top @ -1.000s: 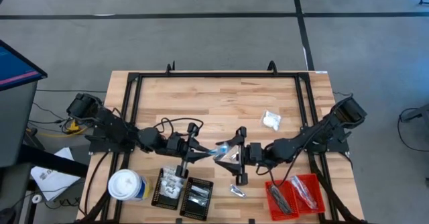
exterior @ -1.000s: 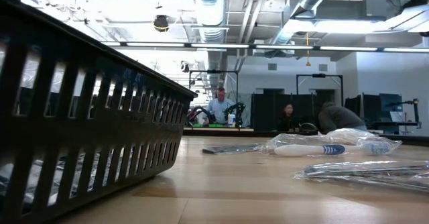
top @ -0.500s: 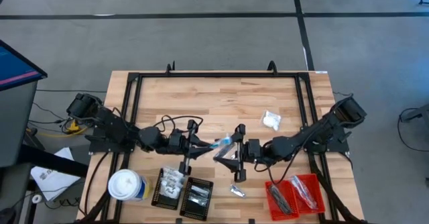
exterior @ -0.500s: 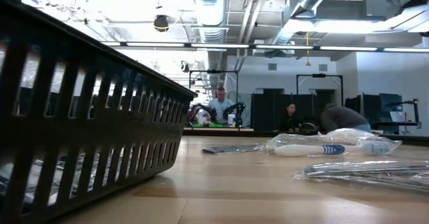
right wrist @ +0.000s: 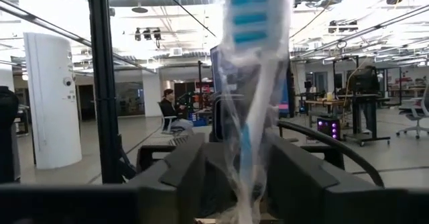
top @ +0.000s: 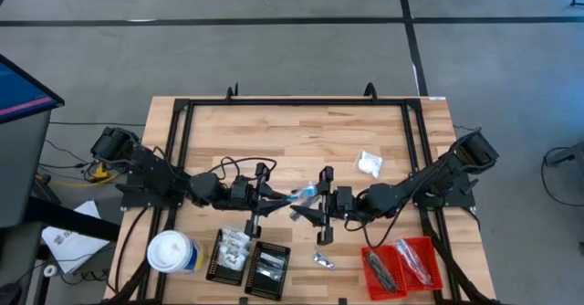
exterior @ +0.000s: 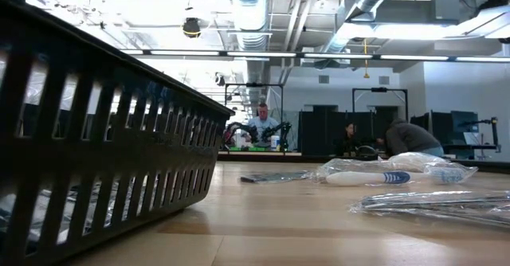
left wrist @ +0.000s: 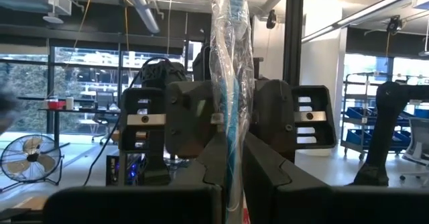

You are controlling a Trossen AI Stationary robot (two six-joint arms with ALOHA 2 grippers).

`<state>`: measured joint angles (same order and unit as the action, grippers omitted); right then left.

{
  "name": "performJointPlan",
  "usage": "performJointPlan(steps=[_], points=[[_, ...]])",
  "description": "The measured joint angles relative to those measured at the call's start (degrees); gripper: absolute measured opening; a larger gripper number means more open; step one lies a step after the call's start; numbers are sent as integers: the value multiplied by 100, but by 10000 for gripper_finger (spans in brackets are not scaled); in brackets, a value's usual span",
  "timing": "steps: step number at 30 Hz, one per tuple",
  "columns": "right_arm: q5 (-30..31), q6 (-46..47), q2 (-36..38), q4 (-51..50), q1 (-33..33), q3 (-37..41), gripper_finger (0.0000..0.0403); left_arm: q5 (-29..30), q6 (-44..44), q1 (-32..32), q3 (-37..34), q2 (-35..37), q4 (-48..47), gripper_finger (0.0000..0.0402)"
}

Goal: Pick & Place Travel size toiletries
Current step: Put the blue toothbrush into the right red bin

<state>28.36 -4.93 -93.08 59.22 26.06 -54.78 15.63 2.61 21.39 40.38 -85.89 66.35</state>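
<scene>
A wrapped blue toothbrush point(top: 305, 195) is held above mid-worktop point(top: 301, 131) in the closed left end effector point(top: 274, 198) while the right end effector point(top: 317, 205) stands partly closed around it, a handover seemingly calling next for the left's release.

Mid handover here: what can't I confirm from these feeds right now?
- Right gripper grip: in the right wrist view the wrapped blue stick stands between its fingers, but the clear wrapper hides any contact.
- Black trays contents: too small from above; the low view's slatted wall blocks them.
- Red tray items: one dark shape and one pale, clear-wrapped one, too small.
- Left gripper: shut on the stick; the stick's lower end is cut off.
</scene>
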Motion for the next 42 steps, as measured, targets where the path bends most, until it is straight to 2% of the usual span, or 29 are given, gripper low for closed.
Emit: performJointPlan(steps=[11,14,17,22,25,29,32,35,39,42], points=[[2,-138,4,-96,1,0,19,-9,-38,4,0,0,-12,14],[20,-166,9,-158,17,0,15,-80,-122,4,0,0,-61,24],[66,-163,9,-178,61,0,24,-82,-118,20,0,0,-68,57],[735,-553,233,-479,416,0,9,-38,-98,211,0,138,-97,139],[1271,-745,613,-841,741,0,14,288,120,404,0,368,-304,189],[2129,-549,1239,-1861,1315,-2,16,983,593,668,0,708,-744,237],[3026,29,1690,-2834,1856,-2,9,1386,793,832,0,885,-943,254],[3617,1319,2238,-4078,2406,-2,9,1609,920,941,0,985,-1055,258],[3618,3452,2878,-5854,3062,-4,9,1653,920,944,0,988,-1098,254],[3443,5066,3013,-7050,3376,-4,9,1653,918,924,0,989,-1103,250]])
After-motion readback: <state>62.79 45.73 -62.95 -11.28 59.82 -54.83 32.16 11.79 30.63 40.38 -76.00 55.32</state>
